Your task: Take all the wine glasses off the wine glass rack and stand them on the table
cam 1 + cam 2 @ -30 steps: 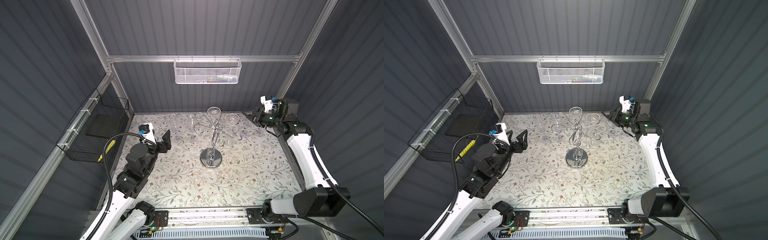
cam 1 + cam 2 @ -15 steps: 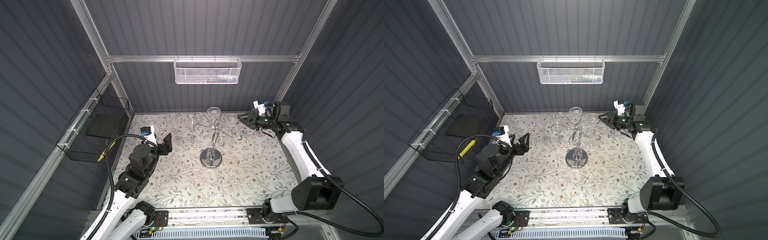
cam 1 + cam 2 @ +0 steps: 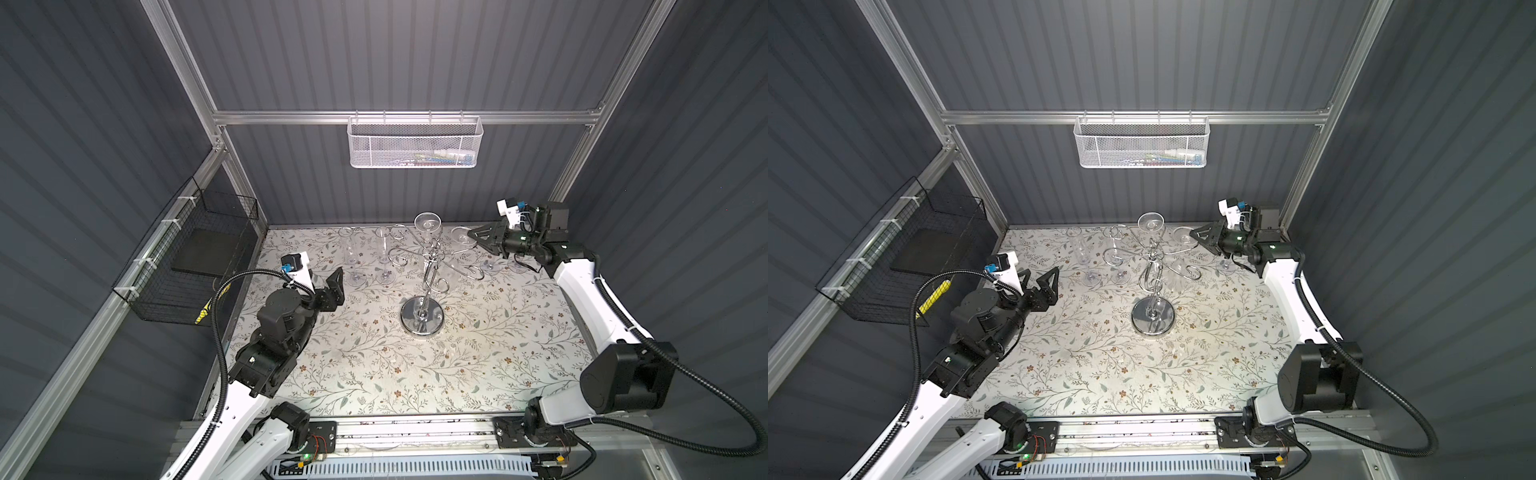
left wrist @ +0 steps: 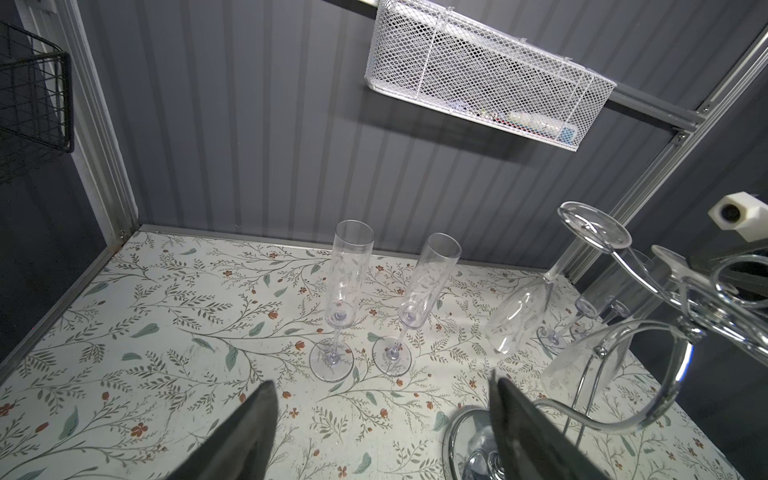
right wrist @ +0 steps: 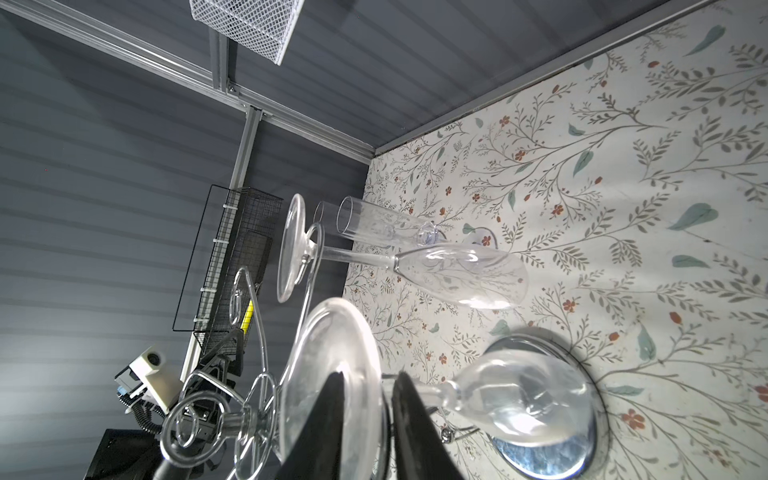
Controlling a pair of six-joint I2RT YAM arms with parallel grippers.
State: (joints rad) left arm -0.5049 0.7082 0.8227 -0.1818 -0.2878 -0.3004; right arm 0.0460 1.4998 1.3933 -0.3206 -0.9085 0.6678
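Observation:
The chrome wine glass rack [image 3: 422, 318] [image 3: 1153, 318] stands mid-table. Two clear wine glasses hang upside down from its scroll arms. One hangs at the back [image 3: 427, 221] [image 4: 519, 316]. The other wine glass [image 3: 460, 237] [image 5: 523, 399] hangs on the right-hand arm. My right gripper [image 3: 469, 235] [image 5: 368, 374] has its jaws narrowly astride that glass's foot disc [image 5: 328, 374], one finger seen through the disc, one on the stem side. Contact is unclear. My left gripper [image 3: 1040, 272] [image 4: 382, 382] stands open and empty, left of the rack.
Two flutes [image 3: 348, 249] [image 3: 383, 249] stand upright at the back left. Two more glasses [image 3: 490, 266] stand behind the rack near the right arm. A white mesh basket [image 3: 415, 143] hangs on the back wall. A black wire basket [image 3: 195, 257] hangs on the left wall.
My right gripper has swung leftwards from the back right corner to the foot of the right-hand hanging glass, its jaws narrowing. The left arm has shifted slightly, still open.

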